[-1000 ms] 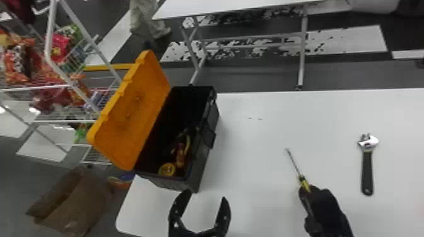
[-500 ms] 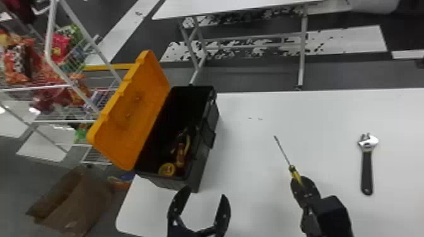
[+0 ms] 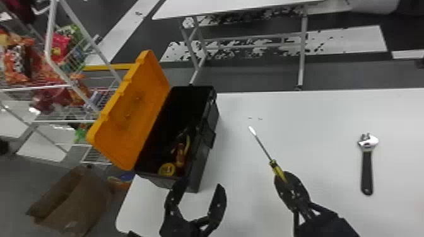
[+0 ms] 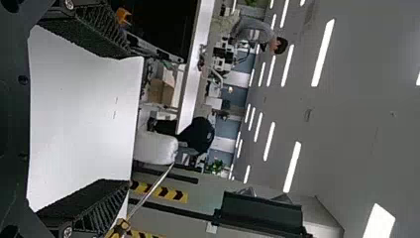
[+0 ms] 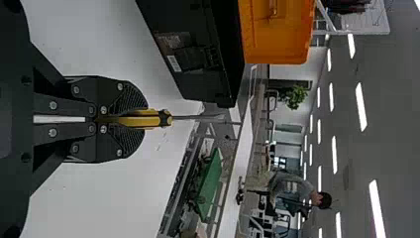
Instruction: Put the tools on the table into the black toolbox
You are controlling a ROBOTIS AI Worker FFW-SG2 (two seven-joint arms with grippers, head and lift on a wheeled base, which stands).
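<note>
My right gripper [image 3: 285,181] is shut on the yellow handle of the screwdriver [image 3: 277,171], whose shaft points toward the far left, above the table. In the right wrist view the right gripper [image 5: 126,120] pinches the screwdriver [image 5: 143,119] between both pads. The left gripper [image 3: 200,186] stands open and empty at the near side of the black toolbox [image 3: 205,157]; in the left wrist view the left gripper [image 4: 81,121] has its fingers wide apart. Red and yellow tools [image 3: 180,154] lie inside the toolbox. An adjustable wrench [image 3: 367,170] rests on the table at the right.
The toolbox's orange lid [image 3: 132,113] leans open to the left. The white table [image 3: 321,126] carries the box near its left edge. Beyond that edge are a wire rack [image 3: 63,121] with snack bags and a cardboard box [image 3: 75,201] on the floor.
The right gripper has moved left with the screwdriver, whose tip now lies closer to the toolbox. The left gripper has hardly moved and stays open.
</note>
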